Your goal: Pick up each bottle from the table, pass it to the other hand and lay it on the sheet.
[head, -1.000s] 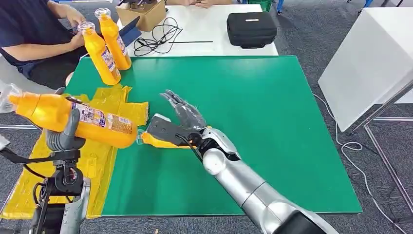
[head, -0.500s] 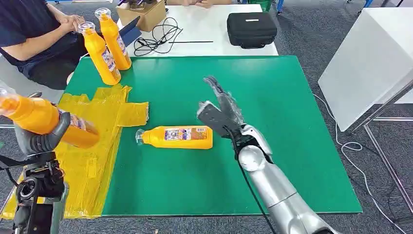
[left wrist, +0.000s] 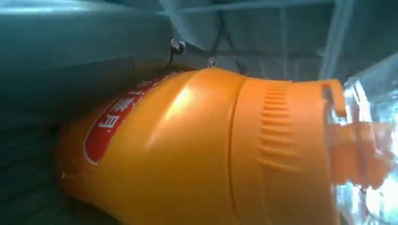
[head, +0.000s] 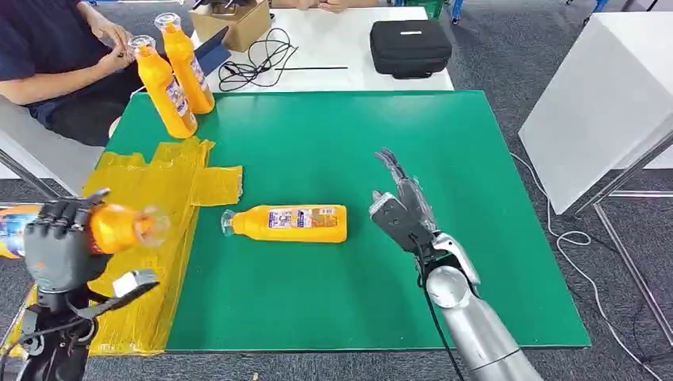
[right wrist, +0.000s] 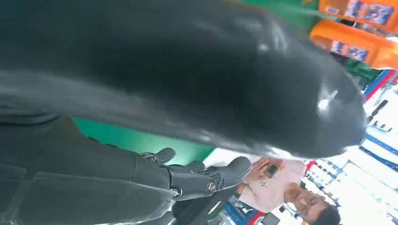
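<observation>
My left hand (head: 54,252) grips an orange bottle (head: 119,226) over the yellow sheet (head: 163,194) at the table's left edge, its clear cap pointing toward the table's middle. Up close in the left wrist view, that bottle (left wrist: 197,150) shows its red label. Another orange bottle (head: 290,223) lies on its side on the green table (head: 444,127), cap toward the sheet. My right hand (head: 403,205) hangs open with fingers spread, just right of the lying bottle and apart from it; the right wrist view shows its dark fingers (right wrist: 202,176). Two more orange bottles (head: 176,73) stand upright at the far left corner.
A person (head: 55,55) sits at the far left, hands near the standing bottles. Behind the green table a white table carries a black case (head: 409,48), a cable (head: 258,59) and a cardboard box (head: 232,21). A white panel (head: 603,103) stands to the right.
My left hand has swung the held bottle down and turned it over the sheet. My right hand has drawn back to the right, uncovering the lying bottle.
</observation>
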{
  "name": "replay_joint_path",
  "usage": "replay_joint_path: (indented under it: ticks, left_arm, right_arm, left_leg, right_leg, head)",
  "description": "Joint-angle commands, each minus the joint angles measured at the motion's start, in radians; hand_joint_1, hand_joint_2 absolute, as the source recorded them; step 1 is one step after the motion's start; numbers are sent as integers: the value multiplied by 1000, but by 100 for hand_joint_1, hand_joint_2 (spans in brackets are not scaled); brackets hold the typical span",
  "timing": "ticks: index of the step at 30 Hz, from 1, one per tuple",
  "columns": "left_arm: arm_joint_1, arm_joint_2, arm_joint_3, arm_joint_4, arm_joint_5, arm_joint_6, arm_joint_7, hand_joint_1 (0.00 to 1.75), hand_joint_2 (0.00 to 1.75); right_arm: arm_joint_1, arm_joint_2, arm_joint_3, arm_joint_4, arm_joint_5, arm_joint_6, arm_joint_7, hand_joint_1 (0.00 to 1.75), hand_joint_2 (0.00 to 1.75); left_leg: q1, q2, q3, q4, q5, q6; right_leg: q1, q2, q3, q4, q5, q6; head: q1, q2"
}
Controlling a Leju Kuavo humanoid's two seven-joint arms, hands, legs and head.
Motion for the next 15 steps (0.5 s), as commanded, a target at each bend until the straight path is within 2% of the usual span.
replay_joint_path:
  ticks: [1, 4, 8, 14, 15]
  left_arm:
    - [-27, -64, -28, 201, -134, 14, -5, 175, 175]
    - [-51, -101, -47, 250, -226, 14, 2, 175, 175]
    - [-38, -101, -43, 279, -257, 14, -3, 175, 175]
    - [-11, -88, -35, 307, -257, 14, -1, 175, 175]
    - [-11, -88, -35, 307, -257, 14, -1, 175, 175]
  right_arm:
    - [57, -65, -32, -42, 10, -13, 6, 0, 0]
    - [86, -94, -60, -67, 16, 2, 5, 0, 0]
    - [88, -104, -58, -44, 8, 14, -12, 0, 0]
    - [69, -84, -34, -19, 8, 25, -19, 0, 0]
    - [69, -84, -34, -19, 8, 25, -19, 0, 0]
  left_leg:
    - [0, -3, 6, -2, -1, 0]
    - [-1, -5, 3, -2, 1, 0]
    - [0, -6, 6, -2, -1, 1]
    - [-1, 0, 3, -2, 0, 0]
    - [-1, 1, 7, -2, -2, 0]
  right_leg:
    - [0, -4, 7, -3, -1, 2]
    - [-1, -6, 5, -2, -1, 1]
    - [-1, -7, 9, -4, -2, 3]
    - [-1, -1, 3, -1, 0, 1]
    - [-1, -2, 7, -2, -2, 2]
  head:
    - [0, 0]
    - [0, 0]
    - [0, 0]
    - [0, 0]
    - [0, 0]
